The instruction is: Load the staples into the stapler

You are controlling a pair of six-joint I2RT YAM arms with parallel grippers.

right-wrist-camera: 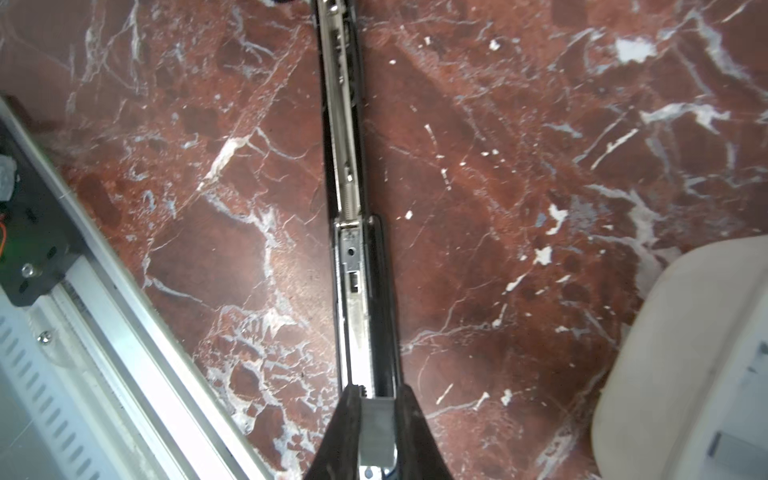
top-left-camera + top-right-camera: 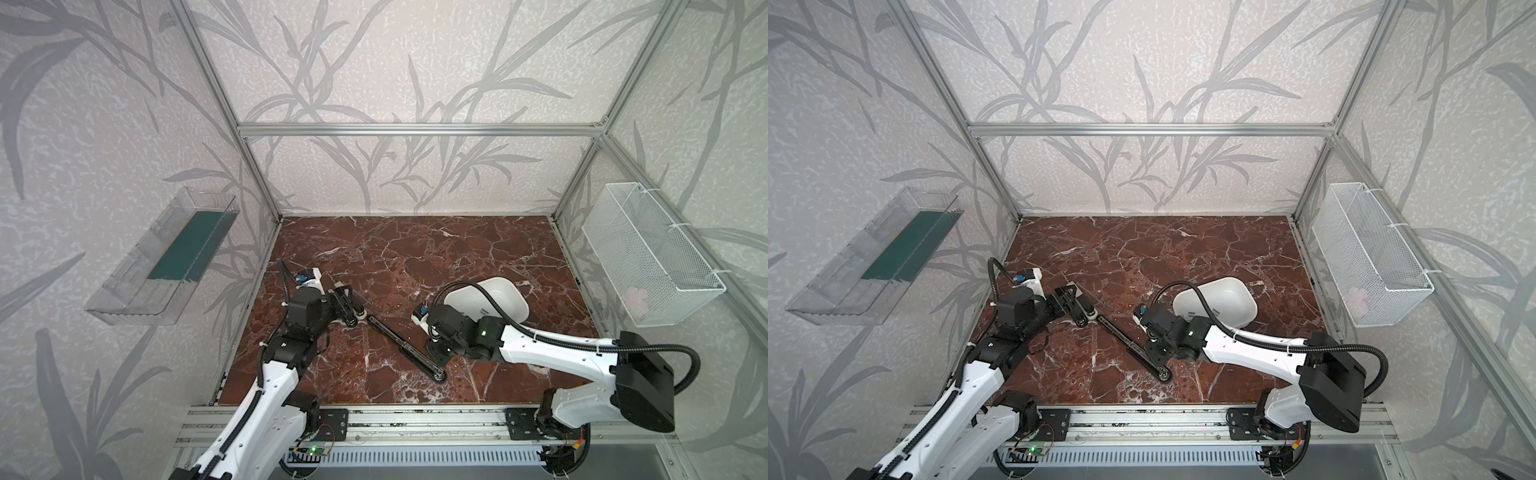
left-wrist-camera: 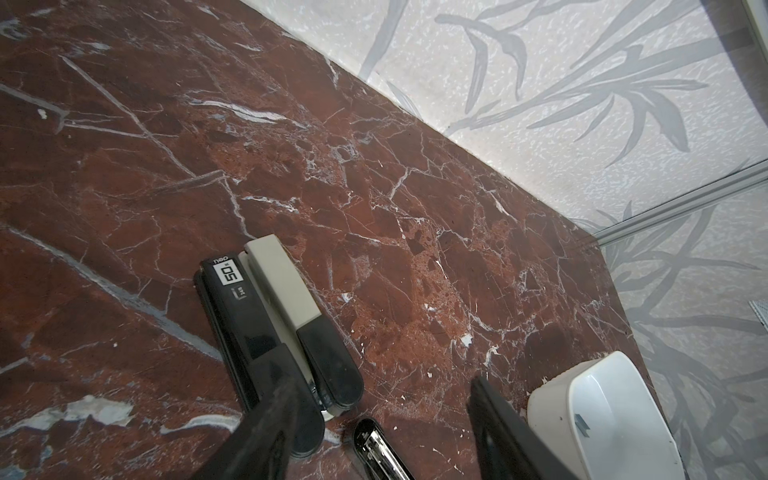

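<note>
Where both top views take in the red-brown marble-patterned tabletop (image 2: 415,249), the long black stapler (image 2: 401,343) lies opened out at 6 o'clock of table centre. Its slim rail runs from 10 o'clock to 4 o'clock. The left gripper (image 2: 356,316) sits at the rail's 10 o'clock end, over the stapler's folded-back body. The right gripper (image 2: 438,355) hangs over the rail near its 4 o'clock end. A white rounded plastic tub (image 2: 498,291) stands near the right gripper, at its 1 o'clock, and loose staples (image 2: 1190,313) show as small grey marks inside it.

Left wrist view: the left gripper (image 3: 382,378) is released, its jaws spread wide and grasping nothing. One of its fingers (image 3: 270,415) crosses the stapler's black-and-beige body (image 3: 266,307); contact cannot be told. The rail's tip lies between the fingers, and the tub (image 3: 552,399) stands just beside the other finger.

Right wrist view: the right gripper (image 1: 378,390) is clenched on a small flat grey metallic staple strip (image 1: 376,428). The strip is held in line over the open metal channel of the rail (image 1: 353,291); whether it touches the channel cannot be told. The tub (image 1: 665,332) stands apart from the rail.
</note>
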